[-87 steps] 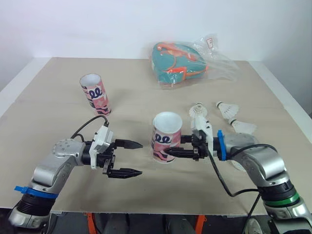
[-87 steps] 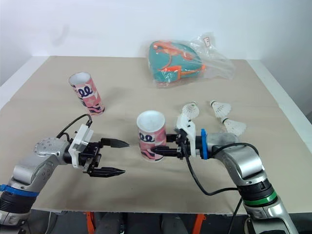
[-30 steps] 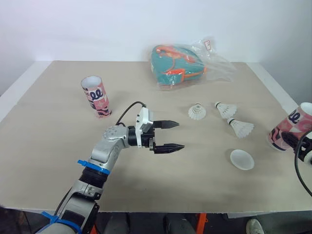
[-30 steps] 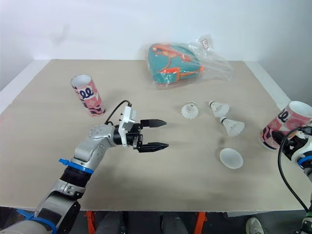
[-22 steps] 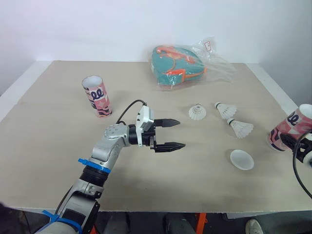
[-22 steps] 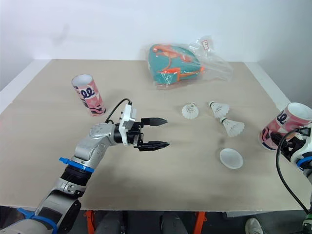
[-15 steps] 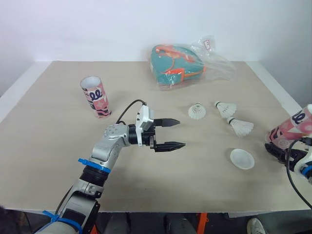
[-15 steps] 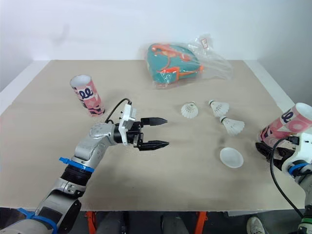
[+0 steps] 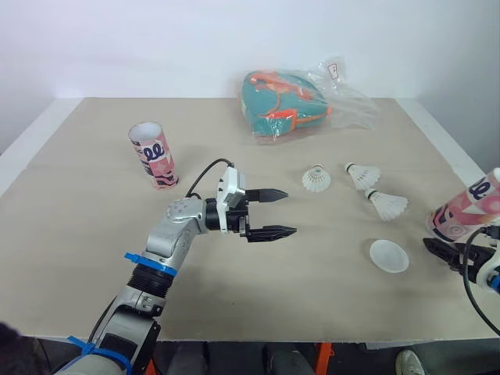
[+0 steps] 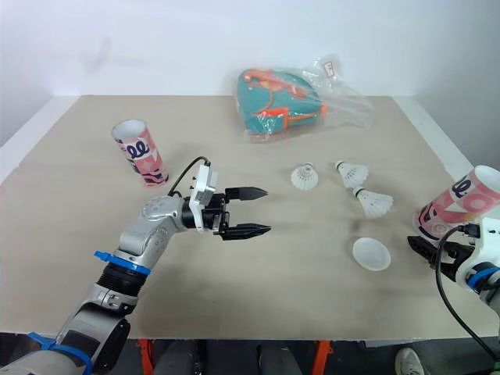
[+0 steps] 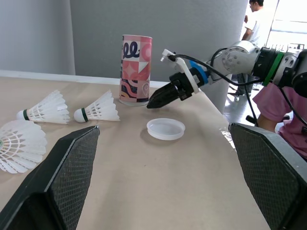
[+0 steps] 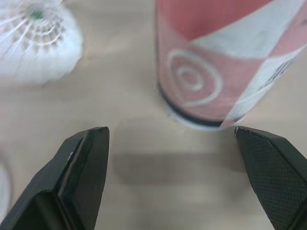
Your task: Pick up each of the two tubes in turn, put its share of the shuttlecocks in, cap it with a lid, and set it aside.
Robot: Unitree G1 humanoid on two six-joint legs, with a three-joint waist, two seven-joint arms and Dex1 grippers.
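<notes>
- To the right of the white lid (image 10: 370, 254), the patterned tube (image 10: 458, 203) is standing upright on its base near the table (image 9: 94, 234) edge, with nothing gripping it.
- The tube is looking like thin card: probably light and fairly stiff, but easy to dent and, being tall and narrow, easy to tip. I would be taking it around the middle of its wall with a gentle squeeze.
- The three shuttlecocks (image 9: 316, 180) (image 9: 364, 175) (image 9: 388, 205) are lying on the table beyond the lid, so filling is looking not yet done. Their skirts are likely fragile and almost weightless; the rounded cork end is the safer hold.
- The lid itself is lying flat and shallow, so its rim is the only real purchase.
- The right gripper (image 10: 422, 248) is hovering low between the lid and the tube, its fingers pointing inward toward the lid and spread wide; in the right wrist view the tube's base is sitting just ahead of the gap, untouched.
- The left gripper (image 9: 287, 212) is reaching out well to the left of the lid, arm extended and level, with its fingers spread apart and empty.
- The second tube (image 9: 154, 155) is standing far to the left of the lid, untouched.
</notes>
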